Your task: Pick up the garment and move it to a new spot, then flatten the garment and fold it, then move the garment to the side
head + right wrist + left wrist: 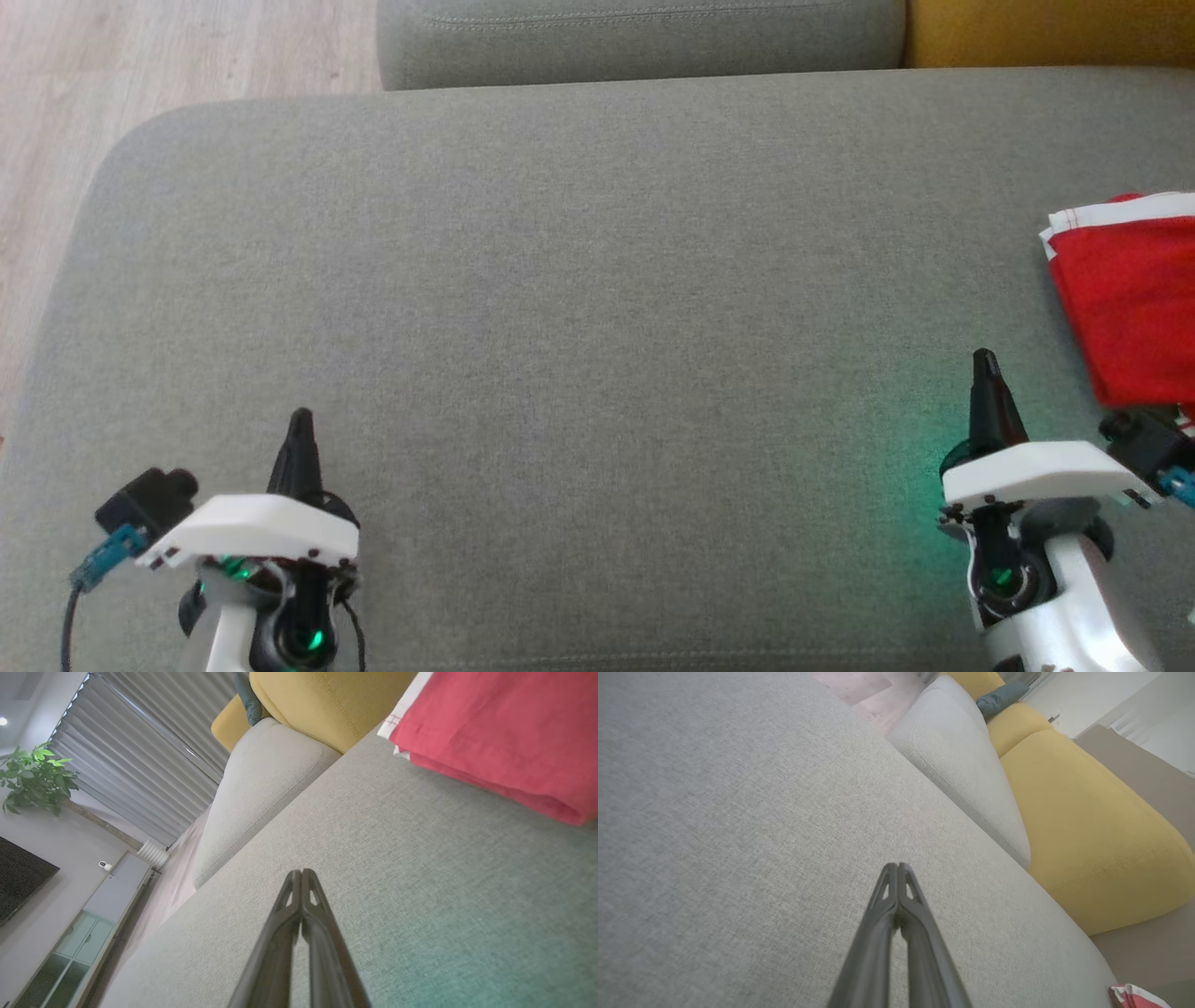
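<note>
The garment (1134,299) is red with white trim and lies folded at the far right of the grey sofa seat (579,308), cut off by the head view's edge. Its red folds (495,737) fill the upper right of the right wrist view, and a corner of the garment (1134,997) peeks in at the left wrist view's lower right. My right gripper (982,362) hovers just left of the garment, shut and holding nothing, its fingertips together (302,873). Over the seat's front left, my left gripper (301,418) is shut and empty, fingertips closed (897,867).
A grey back cushion (644,42) runs along the far edge, with a yellow cushion (1050,33) to its right. Wooden floor (103,65) lies beyond the seat's rounded left corner. A wide stretch of bare seat separates the grippers.
</note>
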Motion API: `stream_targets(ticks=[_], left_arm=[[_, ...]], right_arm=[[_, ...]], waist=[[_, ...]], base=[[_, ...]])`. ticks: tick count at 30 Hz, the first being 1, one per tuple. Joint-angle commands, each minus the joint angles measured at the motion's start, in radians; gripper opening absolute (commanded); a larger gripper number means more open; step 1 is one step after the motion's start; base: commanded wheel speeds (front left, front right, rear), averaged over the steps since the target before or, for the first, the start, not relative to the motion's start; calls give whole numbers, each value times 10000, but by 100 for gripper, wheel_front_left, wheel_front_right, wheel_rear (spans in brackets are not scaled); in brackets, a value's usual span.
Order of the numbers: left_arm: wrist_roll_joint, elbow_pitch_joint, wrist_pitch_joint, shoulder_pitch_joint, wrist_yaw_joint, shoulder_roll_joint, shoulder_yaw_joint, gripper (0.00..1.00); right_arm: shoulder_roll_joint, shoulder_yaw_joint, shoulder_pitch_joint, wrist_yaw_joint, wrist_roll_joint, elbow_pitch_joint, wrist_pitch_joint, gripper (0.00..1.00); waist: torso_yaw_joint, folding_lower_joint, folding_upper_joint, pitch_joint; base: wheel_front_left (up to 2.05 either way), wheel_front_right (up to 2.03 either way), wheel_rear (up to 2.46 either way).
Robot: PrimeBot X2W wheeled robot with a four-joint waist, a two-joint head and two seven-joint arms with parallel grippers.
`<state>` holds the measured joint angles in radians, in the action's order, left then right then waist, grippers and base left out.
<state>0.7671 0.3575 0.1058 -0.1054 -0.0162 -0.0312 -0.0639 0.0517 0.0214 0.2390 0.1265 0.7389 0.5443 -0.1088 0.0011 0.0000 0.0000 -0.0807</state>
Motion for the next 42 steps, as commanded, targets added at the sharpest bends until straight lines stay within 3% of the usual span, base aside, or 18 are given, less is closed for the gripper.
stream_targets(ticks=[1, 42], left_arm=[[317, -387, -72, -275, 110, -99, 254, 0], [4933, -805, -1279, -134, 885, -151, 1122, 0]], right_arm=[[31, -1, 252, 19, 349, -467, 105, 0], [5, 527, -638, 32, 5107, -1908, 1311, 0]], waist=[[0, 0, 0, 18], [-6, 0, 0, 450]], base=[[0, 0, 0], [0, 0, 0]])
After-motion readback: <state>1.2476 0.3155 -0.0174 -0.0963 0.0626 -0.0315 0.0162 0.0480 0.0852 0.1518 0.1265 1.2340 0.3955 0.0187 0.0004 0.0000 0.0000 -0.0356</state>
